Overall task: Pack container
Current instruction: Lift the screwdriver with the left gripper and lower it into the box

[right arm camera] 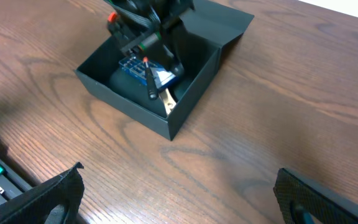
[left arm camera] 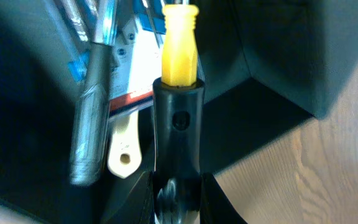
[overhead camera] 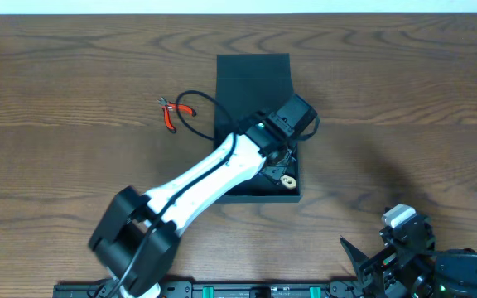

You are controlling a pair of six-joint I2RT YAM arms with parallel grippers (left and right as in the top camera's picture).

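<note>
The container (overhead camera: pixel 259 192) is a dark square box on the wooden table, with its flap lid (overhead camera: pixel 253 70) folded back at the far side. My left gripper (overhead camera: pixel 281 161) reaches into it from above. In the left wrist view that gripper (left arm camera: pixel 176 186) is shut on a screwdriver (left arm camera: pixel 178 74) with a black and yellow handle, pointing down into the box. A cream handle (left arm camera: pixel 124 152), silver tools (left arm camera: pixel 92 106) and a blue packet (right arm camera: pixel 135 67) lie inside. My right gripper (right arm camera: pixel 185 199) stands open over bare table, well short of the container (right arm camera: pixel 185 115).
Red-handled pliers (overhead camera: pixel 171 114) lie on the table left of the container. The right arm's base (overhead camera: pixel 404 248) sits at the front right edge.
</note>
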